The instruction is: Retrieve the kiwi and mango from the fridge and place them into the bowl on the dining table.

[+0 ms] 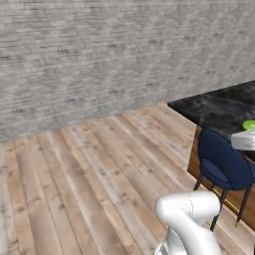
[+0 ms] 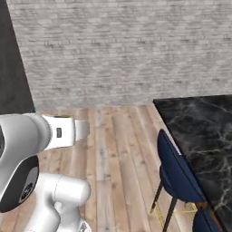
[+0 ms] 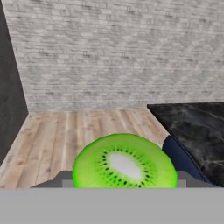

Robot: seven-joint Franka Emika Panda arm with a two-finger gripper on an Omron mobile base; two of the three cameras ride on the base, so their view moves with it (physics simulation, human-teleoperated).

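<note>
The kiwi (image 3: 124,162) sits close in the hand view with its bright green cut face and pale core toward the camera, and my gripper (image 3: 124,183) is shut on it. In the left base view the gripper (image 1: 247,133) shows at the right edge, with a sliver of the green kiwi (image 1: 249,124) above the white hand, over the dining table (image 1: 219,107). The table's black grey-veined top (image 2: 204,131) lies to the right, and its corner (image 3: 197,120) is ahead on the right. The mango and the bowl are out of view.
A blue chair (image 1: 224,164) stands against the table's near side (image 2: 176,174). A grey brick wall (image 1: 99,55) closes off the far side beyond the wooden plank floor (image 1: 89,169). At the left edge rises a dark slate-grey panel (image 2: 11,68); I cannot tell what it is.
</note>
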